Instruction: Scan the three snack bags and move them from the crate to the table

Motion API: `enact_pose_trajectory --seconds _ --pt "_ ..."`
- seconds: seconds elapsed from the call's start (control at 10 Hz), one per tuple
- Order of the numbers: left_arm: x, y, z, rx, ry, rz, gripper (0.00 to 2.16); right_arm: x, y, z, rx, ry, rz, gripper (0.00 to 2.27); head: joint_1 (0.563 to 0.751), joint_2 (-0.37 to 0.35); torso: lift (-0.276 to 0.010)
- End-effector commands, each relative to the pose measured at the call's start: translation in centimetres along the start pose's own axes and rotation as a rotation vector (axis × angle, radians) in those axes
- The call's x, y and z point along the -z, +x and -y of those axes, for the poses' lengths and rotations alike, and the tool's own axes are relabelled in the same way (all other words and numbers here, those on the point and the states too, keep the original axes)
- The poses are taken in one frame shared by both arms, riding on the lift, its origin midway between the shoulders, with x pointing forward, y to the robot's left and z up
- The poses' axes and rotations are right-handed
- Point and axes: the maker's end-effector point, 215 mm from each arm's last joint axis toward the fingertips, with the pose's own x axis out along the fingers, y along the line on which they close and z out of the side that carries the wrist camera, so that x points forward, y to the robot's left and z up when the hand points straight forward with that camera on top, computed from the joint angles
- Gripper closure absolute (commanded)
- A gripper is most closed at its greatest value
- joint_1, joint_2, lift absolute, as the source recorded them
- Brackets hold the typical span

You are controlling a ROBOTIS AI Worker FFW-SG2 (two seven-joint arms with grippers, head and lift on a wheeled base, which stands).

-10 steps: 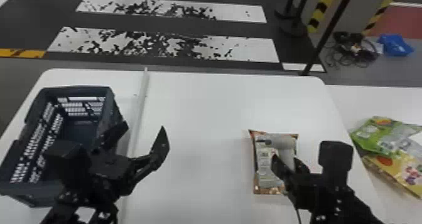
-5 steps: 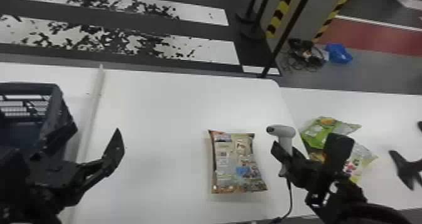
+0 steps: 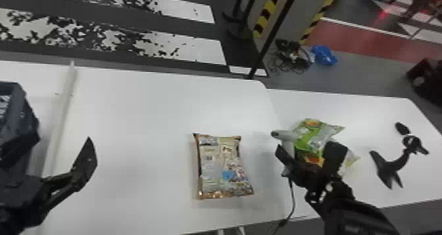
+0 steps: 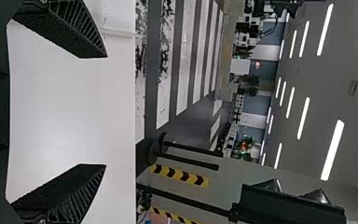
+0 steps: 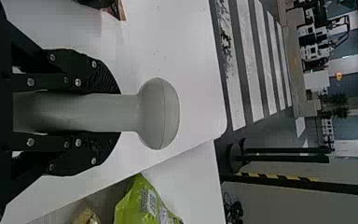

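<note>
Step in hand, by judgement: handling of the third item, at or around its scan. The left gripper (image 4: 106, 111), at the left of the work area, has its fingers spread wide with nothing between them. The snack bag (image 3: 222, 167) lies flat on the main table (image 3: 158, 112), between the two arms, its printed label side up. To its right, the right gripper (image 5: 120, 112) is closed around the handle of the scanner (image 5: 158, 114), held above the table's right end. Whether the label has been read cannot be told. If a scan is due, the scanner should be aimed at the label; if it is complete, the right gripper should put down the scanner, then close on the bag for transfer to the right.

Surroundings, left to right: the crate (image 3: 19, 116) stands at the left edge, its contents not assessable. A white strip (image 3: 62, 109) separates it from the bag. The cable (image 3: 293, 198) hangs below the scanner and could snag during a transfer. A green bag (image 3: 307, 135) and a yellow bag (image 3: 352, 158) lie together on the side table (image 3: 345, 109), partly hidden by the right arm. Farther right lies a black stand (image 3: 389, 168).
</note>
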Motion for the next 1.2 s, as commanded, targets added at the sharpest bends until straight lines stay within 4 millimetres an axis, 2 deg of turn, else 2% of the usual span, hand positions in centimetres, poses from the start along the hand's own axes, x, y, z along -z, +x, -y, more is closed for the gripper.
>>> enact_pose_trajectory --seconds 0.0,0.3,0.4,0.5,0.6,0.7,0.8,0.9,1.0,1.1 --pt "0.1 -0.1 -0.1 -0.002 0.003 -0.002 0.02 1.1 1.1 0.6 -0.010 -0.009 0.017 2.04 0.695 -0.350 -0.062" --pt "0.3 -0.1 0.4 0.004 0.002 -0.005 0.02 2.2 1.4 -0.2 -0.032 -0.020 0.000 2.03 0.695 -0.350 -0.062" --pt "0.3 0.0 0.3 0.004 0.002 -0.005 0.02 2.9 1.5 -0.6 -0.039 -0.015 -0.012 1.96 0.695 -0.350 -0.062" --pt "0.4 -0.1 0.5 0.007 0.002 -0.007 0.02 3.4 1.6 -0.5 -0.037 -0.011 -0.021 1.74 0.695 -0.350 -0.062" --pt "0.4 -0.1 0.6 0.010 0.001 -0.008 0.02 3.5 1.8 -0.5 -0.036 -0.020 -0.026 1.08 0.695 -0.350 -0.062" --pt "0.4 -0.1 0.8 0.013 0.001 -0.007 0.02 3.4 1.8 -0.6 -0.038 -0.022 -0.026 0.10 0.695 -0.350 -0.062" --pt "0.4 0.0 1.1 0.016 0.007 -0.008 0.02 2.7 1.6 -0.7 -0.040 -0.024 -0.009 0.00 0.695 -0.350 -0.062" --pt "0.3 0.0 1.2 0.017 0.011 -0.007 0.03 1.2 0.6 -0.9 -0.046 -0.024 0.026 0.04 0.695 -0.350 -0.062" --pt "0.5 0.0 1.3 0.020 0.011 -0.012 0.05 -0.9 -1.5 -1.5 -0.065 -0.008 0.073 0.06 0.695 -0.350 -0.062" --pt "0.5 0.0 1.5 0.022 0.013 -0.012 0.05 -2.2 -3.7 -2.9 -0.103 0.023 0.076 0.07 0.695 -0.350 -0.062"
